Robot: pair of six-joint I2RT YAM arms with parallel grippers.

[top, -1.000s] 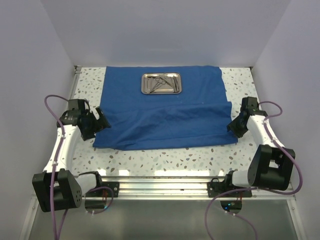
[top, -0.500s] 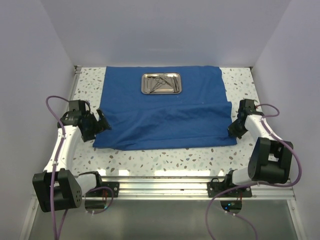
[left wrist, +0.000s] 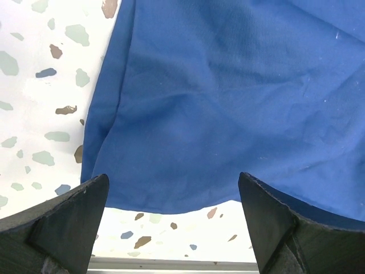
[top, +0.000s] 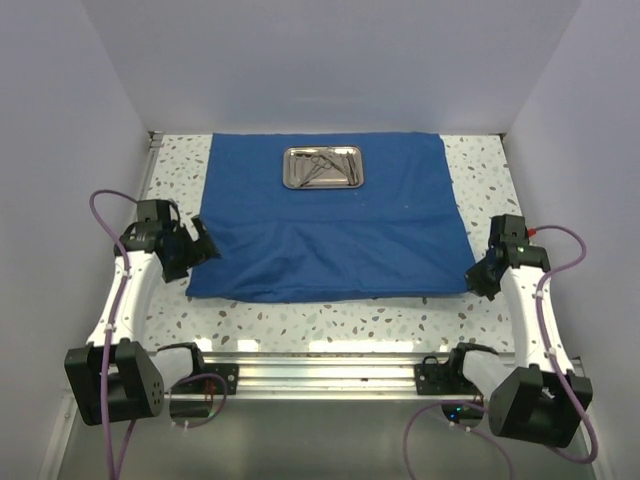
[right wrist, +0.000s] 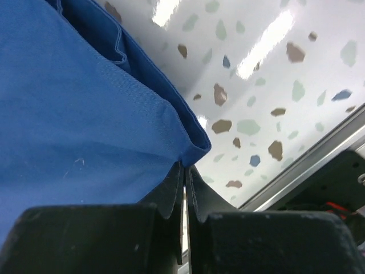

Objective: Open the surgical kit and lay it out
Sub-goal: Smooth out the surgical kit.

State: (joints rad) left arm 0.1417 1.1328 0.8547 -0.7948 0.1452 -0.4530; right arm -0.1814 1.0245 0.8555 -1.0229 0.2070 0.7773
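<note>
The royal-blue cloth (top: pixel 330 225) lies spread over the speckled table. A shiny steel tray (top: pixel 322 167) with several thin steel instruments (top: pixel 320 166) sits on its far middle. My left gripper (top: pixel 200 247) is open beside the cloth's near left corner; in the left wrist view the cloth's edge (left wrist: pixel 171 194) lies between the spread fingers (left wrist: pixel 68 222), untouched. My right gripper (top: pixel 478 275) is shut on the cloth's near right corner; the right wrist view shows the hem (right wrist: pixel 191 142) pinched at the fingertips (right wrist: pixel 171 191).
The speckled table top (top: pixel 330 320) shows around the cloth. A metal rail (top: pixel 330 370) runs along the near edge by the arm bases. White walls enclose the table on three sides.
My right gripper has pulled the cloth's near right corner toward the near right, flattening the fold on that side. The left arm has barely moved.
</note>
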